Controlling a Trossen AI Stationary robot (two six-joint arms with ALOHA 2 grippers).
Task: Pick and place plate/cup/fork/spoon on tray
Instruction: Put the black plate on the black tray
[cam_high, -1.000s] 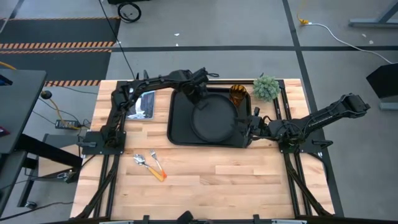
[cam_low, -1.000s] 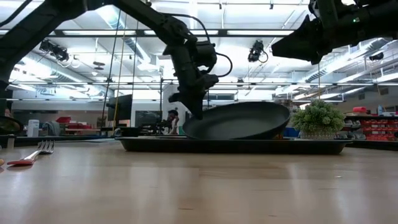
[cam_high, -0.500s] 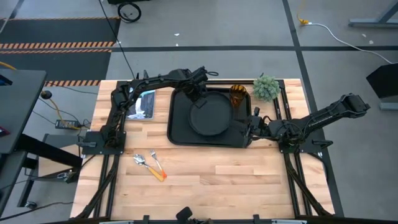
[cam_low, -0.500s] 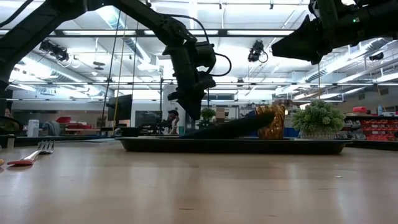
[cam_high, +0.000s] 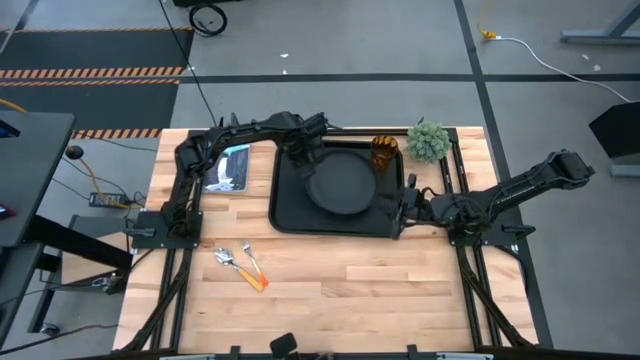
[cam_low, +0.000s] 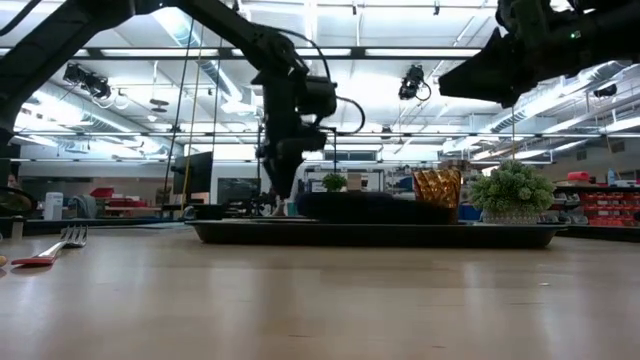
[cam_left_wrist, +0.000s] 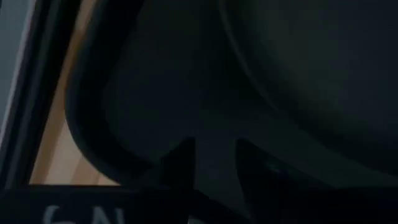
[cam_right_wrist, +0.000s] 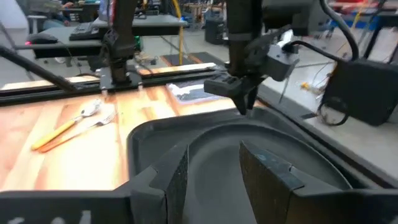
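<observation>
Black plate flat on tray, cup beside

A small green potted plant stands at the far right corner of the wooden desk. Toward the far left corner lies a flat bluish card. Black cables trail over the grey floor beyond the far edge.

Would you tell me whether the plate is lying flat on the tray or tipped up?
Flat. The plate lies level inside the tray in the low view, no edge raised; the left gripper is open beside its rim.
</observation>
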